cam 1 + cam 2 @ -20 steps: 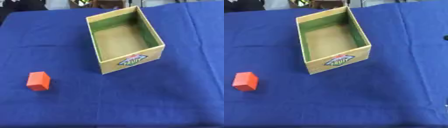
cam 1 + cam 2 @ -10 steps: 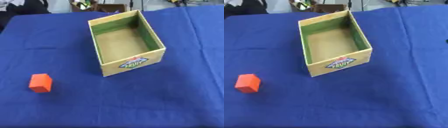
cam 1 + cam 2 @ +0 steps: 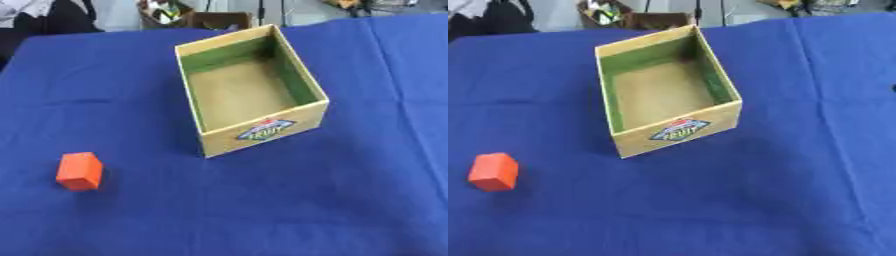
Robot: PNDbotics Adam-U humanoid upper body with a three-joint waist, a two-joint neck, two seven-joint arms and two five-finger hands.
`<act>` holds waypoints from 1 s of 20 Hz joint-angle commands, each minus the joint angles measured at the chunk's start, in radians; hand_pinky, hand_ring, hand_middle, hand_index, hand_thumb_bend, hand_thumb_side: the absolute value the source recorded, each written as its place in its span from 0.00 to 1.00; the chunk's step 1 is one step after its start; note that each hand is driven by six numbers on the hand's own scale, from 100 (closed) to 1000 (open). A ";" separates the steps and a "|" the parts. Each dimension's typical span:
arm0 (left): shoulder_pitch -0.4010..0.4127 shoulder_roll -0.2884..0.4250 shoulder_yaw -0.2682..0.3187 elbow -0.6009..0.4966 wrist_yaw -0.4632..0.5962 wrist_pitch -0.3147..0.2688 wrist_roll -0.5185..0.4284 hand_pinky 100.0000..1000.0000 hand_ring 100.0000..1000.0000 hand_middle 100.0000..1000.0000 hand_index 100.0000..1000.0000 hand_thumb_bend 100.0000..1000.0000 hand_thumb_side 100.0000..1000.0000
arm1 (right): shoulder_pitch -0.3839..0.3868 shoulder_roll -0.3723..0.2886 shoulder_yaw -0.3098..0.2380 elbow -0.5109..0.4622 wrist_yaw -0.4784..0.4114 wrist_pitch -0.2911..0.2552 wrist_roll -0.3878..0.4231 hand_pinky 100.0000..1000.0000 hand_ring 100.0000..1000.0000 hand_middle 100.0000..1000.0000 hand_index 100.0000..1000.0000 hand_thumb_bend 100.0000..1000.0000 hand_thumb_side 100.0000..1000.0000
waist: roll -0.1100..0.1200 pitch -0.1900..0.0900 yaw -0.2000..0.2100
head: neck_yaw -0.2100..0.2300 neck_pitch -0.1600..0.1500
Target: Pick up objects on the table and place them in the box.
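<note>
An orange block [image 3: 80, 171] stands on the blue tablecloth at the lower left, well apart from the box. The open cardboard box [image 3: 262, 132] sits near the middle, tan outside with green inner walls and a coloured label on its near side. Its inside shows nothing but bare brown floor. Neither of my hands appears in the left or right eye view.
The blue cloth [image 3: 350, 200] covers the whole table, with soft creases running down the right side. Beyond the far edge lie a brown basket of odds and ends [image 3: 166, 12] and dark shapes at the far left.
The whole picture has slid downward, so the camera has tilted; the block and box keep their places relative to each other. A dark sliver at the right edge a second ago is still there.
</note>
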 commanded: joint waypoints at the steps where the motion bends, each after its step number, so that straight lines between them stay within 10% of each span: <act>1: -0.013 0.061 -0.015 0.008 0.026 -0.036 -0.057 0.66 0.85 0.94 1.00 0.94 1.00 | -0.001 -0.022 -0.002 -0.022 -0.004 0.001 0.005 0.71 0.57 0.46 0.68 0.00 0.72 | 0.001 -0.019 0.000 | -0.001 -0.015; 20: -0.080 0.097 -0.175 -0.077 0.167 -0.325 -0.304 0.61 0.81 0.88 1.00 0.66 0.83 | -0.002 -0.014 0.009 -0.022 -0.008 0.001 0.021 0.72 0.57 0.46 0.68 0.00 0.71 | -0.005 -0.014 -0.022 | 0.000 -0.012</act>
